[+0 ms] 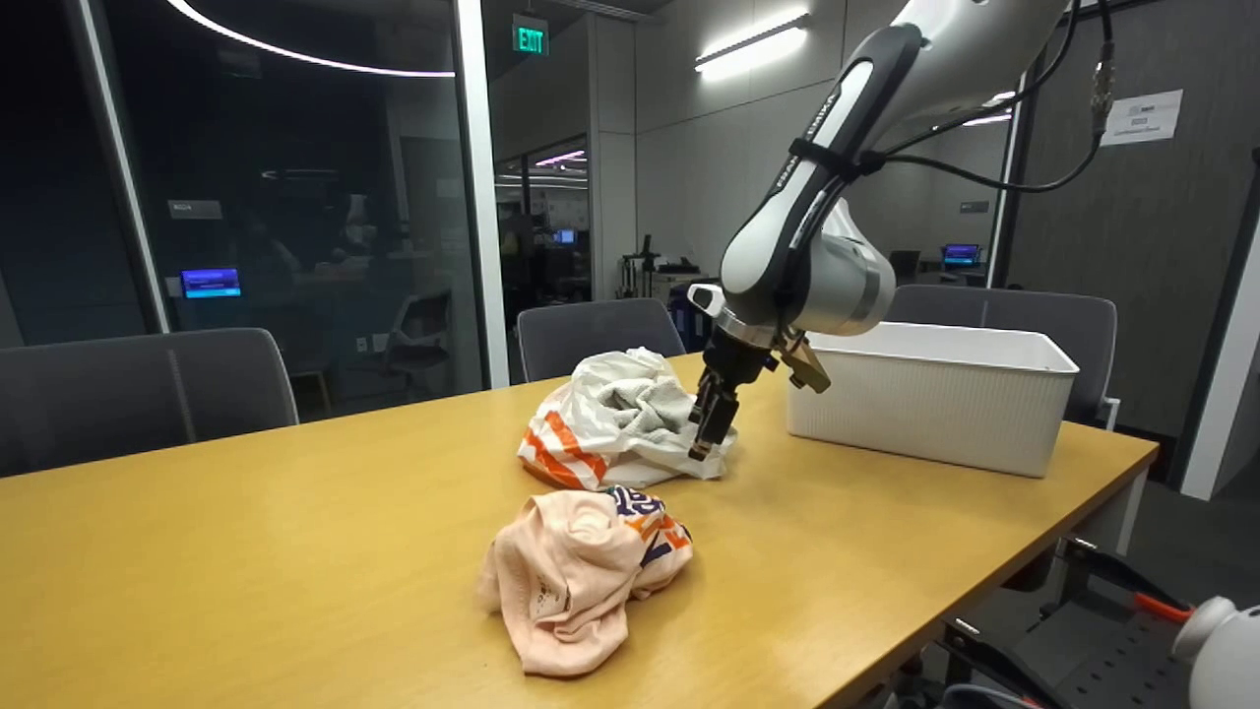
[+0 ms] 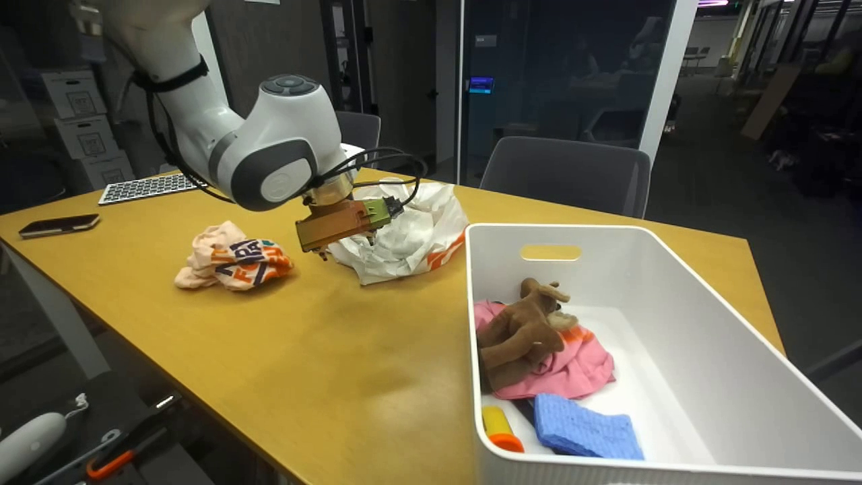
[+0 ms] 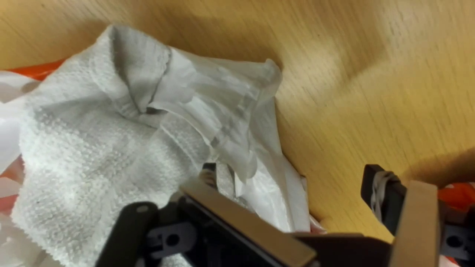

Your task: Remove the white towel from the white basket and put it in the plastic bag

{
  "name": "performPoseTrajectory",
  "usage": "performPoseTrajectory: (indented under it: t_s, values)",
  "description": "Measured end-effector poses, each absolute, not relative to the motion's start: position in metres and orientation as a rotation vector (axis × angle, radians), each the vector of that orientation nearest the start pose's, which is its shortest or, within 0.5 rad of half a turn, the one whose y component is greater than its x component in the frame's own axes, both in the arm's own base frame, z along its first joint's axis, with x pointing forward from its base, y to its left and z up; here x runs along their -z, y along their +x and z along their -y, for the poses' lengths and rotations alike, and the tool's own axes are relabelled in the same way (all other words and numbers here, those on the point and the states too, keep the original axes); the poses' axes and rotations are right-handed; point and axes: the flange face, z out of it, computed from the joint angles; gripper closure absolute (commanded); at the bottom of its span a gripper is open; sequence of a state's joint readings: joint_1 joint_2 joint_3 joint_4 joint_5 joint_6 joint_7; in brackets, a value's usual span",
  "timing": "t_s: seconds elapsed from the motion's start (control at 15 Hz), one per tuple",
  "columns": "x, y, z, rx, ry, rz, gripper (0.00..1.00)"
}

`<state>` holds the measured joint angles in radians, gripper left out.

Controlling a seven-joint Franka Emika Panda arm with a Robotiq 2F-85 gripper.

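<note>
Towel [image 3: 92, 148]: corner toward wrist view's top; axis unclear.

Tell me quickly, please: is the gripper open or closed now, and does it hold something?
Gripper: open, jaws wide apart in the wrist view, holding nothing.

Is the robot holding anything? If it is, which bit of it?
No, nothing is held: the gripper is open, its fingers wide apart in the wrist view. Neither the towel nor the bag is pinched.
</note>
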<state>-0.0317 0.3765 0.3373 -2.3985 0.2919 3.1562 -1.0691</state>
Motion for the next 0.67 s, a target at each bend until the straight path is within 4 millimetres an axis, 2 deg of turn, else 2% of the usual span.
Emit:
performPoseTrajectory:
  t_s: [0.2, 0.27, 0.33, 0.4, 0.47, 0.67]
  values:
    - [-0.194, 0.517, -0.128, 0.641, -2.648, 1.536, 0.0]
    - [-0.19, 0.52, -0.126, 0.639, -2.643, 1.539, 0.25]
    - [-0.187, 0.523, -0.125, 0.639, -2.629, 1.565, 0.26]
    - [-0.185, 0.527, -0.126, 0.642, -2.614, 1.59, 0.33]
    - [-0.182, 0.53, -0.125, 0.643, -2.602, 1.613, 0.44]
    - [-0.177, 0.538, -0.121, 0.647, -2.583, 1.657, 0.69]
